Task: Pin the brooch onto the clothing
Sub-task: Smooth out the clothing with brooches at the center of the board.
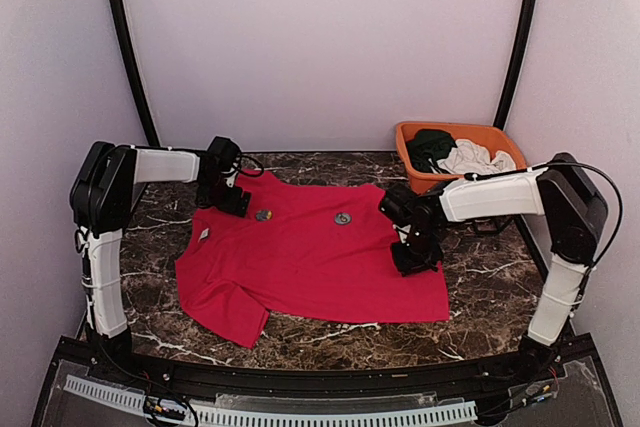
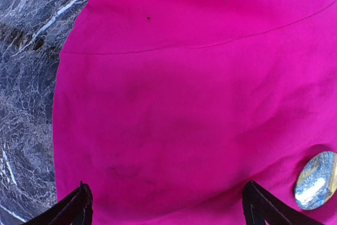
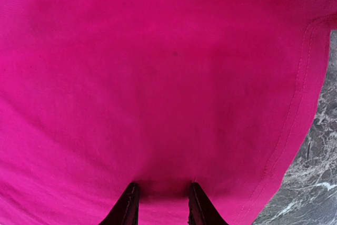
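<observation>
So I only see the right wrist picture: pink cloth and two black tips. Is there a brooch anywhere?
Observer: Yes. From above, a small round brooch lies on the red T-shirt, left of the right gripper.
Operator: Just one?
Observer: A second round piece lies beside the open left gripper.
Operator: Any other clothes?
Observer: An orange basket at the back right holds a dark green garment and a white garment.

no readable text, numbers or signs, red T-shirt (image 1: 320, 267) plain, small white tag (image 1: 204, 234) on it too small to read
</observation>
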Controlling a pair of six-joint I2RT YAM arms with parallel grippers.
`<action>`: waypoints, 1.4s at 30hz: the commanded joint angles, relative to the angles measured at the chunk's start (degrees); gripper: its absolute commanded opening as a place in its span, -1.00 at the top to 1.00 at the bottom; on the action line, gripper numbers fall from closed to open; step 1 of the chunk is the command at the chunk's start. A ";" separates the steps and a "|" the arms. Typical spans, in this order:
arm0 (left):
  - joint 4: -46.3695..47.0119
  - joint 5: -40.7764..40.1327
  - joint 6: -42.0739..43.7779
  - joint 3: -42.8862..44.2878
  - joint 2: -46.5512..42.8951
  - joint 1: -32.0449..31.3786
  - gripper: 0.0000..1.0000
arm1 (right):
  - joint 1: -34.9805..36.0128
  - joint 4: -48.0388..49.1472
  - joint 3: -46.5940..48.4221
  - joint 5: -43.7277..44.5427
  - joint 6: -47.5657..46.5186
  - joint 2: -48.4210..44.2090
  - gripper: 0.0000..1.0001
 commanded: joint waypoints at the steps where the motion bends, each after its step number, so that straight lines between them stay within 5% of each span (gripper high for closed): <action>1: -2.28 -2.84 0.17 0.82 1.88 0.94 -0.97 | 0.77 0.79 -5.78 -1.88 4.48 0.75 0.38; 11: -2.46 -2.13 -0.96 1.12 3.33 2.65 -0.97 | 2.64 -1.46 -10.31 -1.76 6.98 -2.30 0.39; 18: -3.46 -0.91 -2.14 2.39 0.90 2.94 -0.97 | 2.88 -6.13 -4.57 1.12 5.76 -4.83 0.35; 23: -3.62 -1.90 -2.64 2.13 -5.84 2.94 -0.97 | 2.81 -11.97 4.40 7.19 6.43 -7.60 -0.02; 28: -6.48 1.15 -3.41 -0.41 -19.92 2.62 -0.97 | 3.34 -12.76 5.61 11.61 5.08 -17.70 -0.11; 31: -7.32 5.51 -4.86 -7.66 -34.24 1.09 -0.97 | 3.44 -7.03 2.34 9.88 1.02 -29.95 -0.94; 36: -5.91 20.10 -3.28 -22.38 -54.68 0.41 -0.97 | 3.42 4.52 -3.76 2.75 -8.73 -51.32 -0.97; 42: -7.17 23.13 -4.98 -33.81 -76.71 0.22 -0.98 | 3.33 7.19 -9.55 6.35 -8.99 -65.25 -0.97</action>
